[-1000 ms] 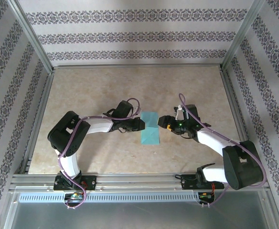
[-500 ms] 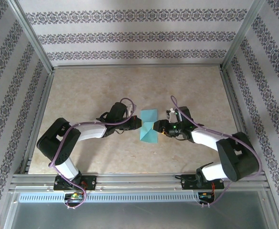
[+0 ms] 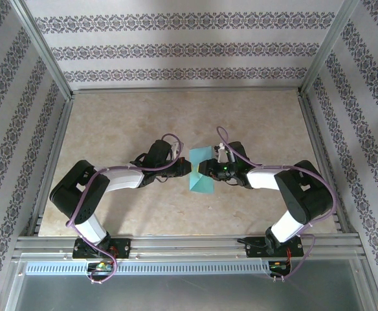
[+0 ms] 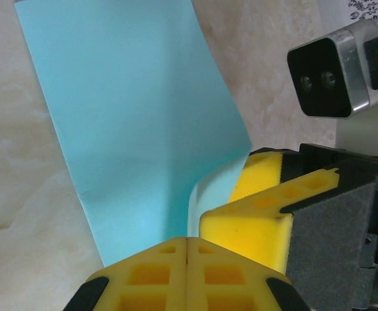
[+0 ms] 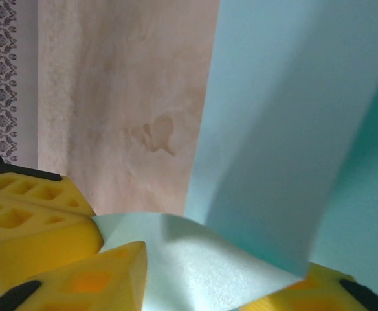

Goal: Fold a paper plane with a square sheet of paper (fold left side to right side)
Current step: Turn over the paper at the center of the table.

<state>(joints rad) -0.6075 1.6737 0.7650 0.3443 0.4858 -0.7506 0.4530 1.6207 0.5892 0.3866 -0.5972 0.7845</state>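
Top external view: the square sheet of paper (image 3: 202,184) lies near the middle of the tabletop (image 3: 176,116), a narrow cyan strip running from 12 to 6 o'clock. The left hand (image 3: 189,168) meets its edge from 9 o'clock and the right hand (image 3: 204,170) meets the opposite edge from 3 o'clock, so the two hands sit close together across the middle of the sheet. Left wrist view: the left hand (image 4: 186,241) sits at 6 o'clock with its yellow fingers pressed together. The sheet (image 4: 124,116) spreads away from them toward 11 o'clock. Its near edge reaches the fingertips, but whether it is pinched between them cannot be told. At 4 o'clock the right hand (image 4: 231,191) comes in with a curled corner of the sheet running between its fingers, and its wrist camera (image 4: 328,74) shows at 2 o'clock. Right wrist view: the right hand (image 5: 202,272) has its fingers (image 5: 98,278) apart at 6 o'clock, with a lifted flap of the sheet (image 5: 286,129) lying in the gap. The rest of the sheet rises toward 1 o'clock. The left hand (image 5: 59,217) shows at 8 o'clock, just beside the flap.
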